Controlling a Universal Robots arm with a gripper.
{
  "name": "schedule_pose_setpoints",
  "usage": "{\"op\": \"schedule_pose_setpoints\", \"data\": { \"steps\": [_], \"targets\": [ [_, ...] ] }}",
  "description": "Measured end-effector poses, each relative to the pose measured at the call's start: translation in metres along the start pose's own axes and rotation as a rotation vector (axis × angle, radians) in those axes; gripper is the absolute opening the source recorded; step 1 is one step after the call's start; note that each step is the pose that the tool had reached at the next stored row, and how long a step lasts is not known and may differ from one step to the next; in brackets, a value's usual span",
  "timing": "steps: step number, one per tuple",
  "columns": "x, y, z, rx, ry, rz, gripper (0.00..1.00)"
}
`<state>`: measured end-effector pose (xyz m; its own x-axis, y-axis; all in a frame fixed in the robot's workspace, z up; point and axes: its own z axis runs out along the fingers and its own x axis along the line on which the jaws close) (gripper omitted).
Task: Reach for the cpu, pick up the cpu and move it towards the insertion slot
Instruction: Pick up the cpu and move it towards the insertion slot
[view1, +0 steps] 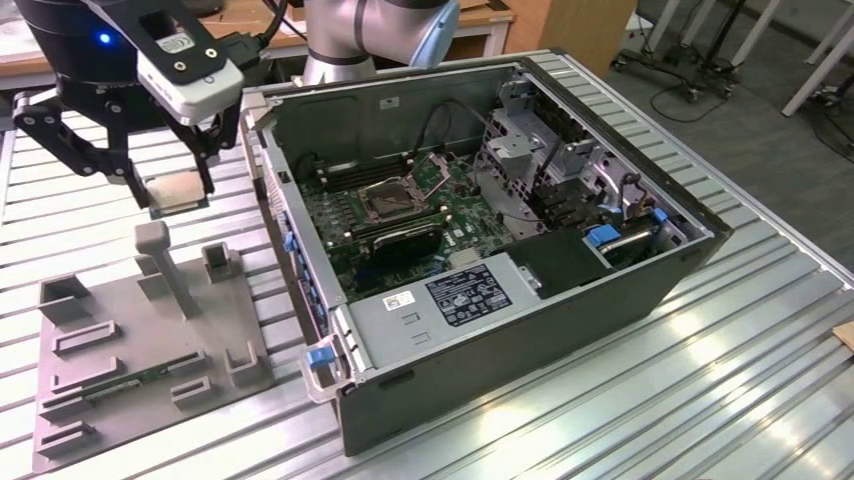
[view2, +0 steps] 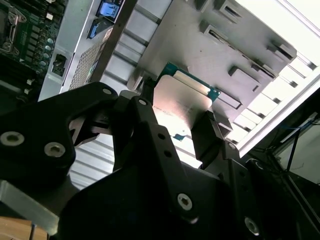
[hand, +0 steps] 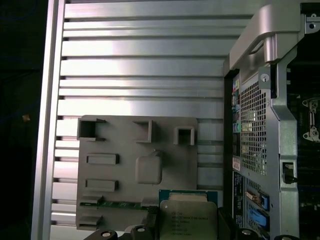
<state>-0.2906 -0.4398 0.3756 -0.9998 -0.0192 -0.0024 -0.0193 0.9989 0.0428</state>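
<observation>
The gripper (view2: 176, 117), black and close in the second wrist view, is clamped on the cpu (view2: 184, 100), one finger on each of two opposite edges. The chip is a flat square with a pale silvery metal top and a thin green rim; in the first wrist view the cpu (hand: 188, 215) shows faint print on its lid. In the exterior view the gripper (view1: 171, 195) carries the cpu (view1: 174, 190) in the air, above the slatted table (view1: 747, 350) near its far edge, over the far end of the grey plastic holder (view1: 147, 340). The memory stick (view1: 127, 380) lies in that holder. The insertion slot (view1: 392, 203) sits well apart, on the board inside the open computer case (view1: 534, 330).
</observation>
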Motion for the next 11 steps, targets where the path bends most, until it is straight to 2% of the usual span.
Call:
{"op": "schedule_pose_setpoints", "data": {
  "steps": [4, 7, 11],
  "targets": [
    [0.0, 0.0002, -0.0048, 0.0, -0.0001, 0.0, 0.54],
    [-0.0005, 0.0001, -0.0047, -0.0003, -0.0002, 0.0, 0.54],
    [-0.0057, 0.0001, -0.0048, -0.0001, -0.0001, 0.0, 0.54]
  ]
}}
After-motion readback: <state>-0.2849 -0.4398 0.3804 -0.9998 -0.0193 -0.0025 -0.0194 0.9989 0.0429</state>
